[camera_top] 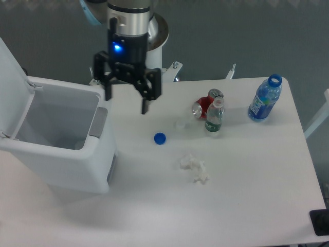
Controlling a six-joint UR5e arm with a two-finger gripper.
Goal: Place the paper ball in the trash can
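The trash can stands at the left of the table, a white bin with its lid swung open and a grey panel on its right side. My gripper hangs open and empty just right of the bin's back corner, above the table. I see no small paper ball on the table. The near part of the bin's inside is hidden by its wall. A longer white wrinkly paper wad lies on the table, right of and nearer than the gripper.
A blue bottle cap lies between the gripper and the wad. A small pale object, a crushed red can, a small green-label bottle and a blue-label bottle stand to the right.
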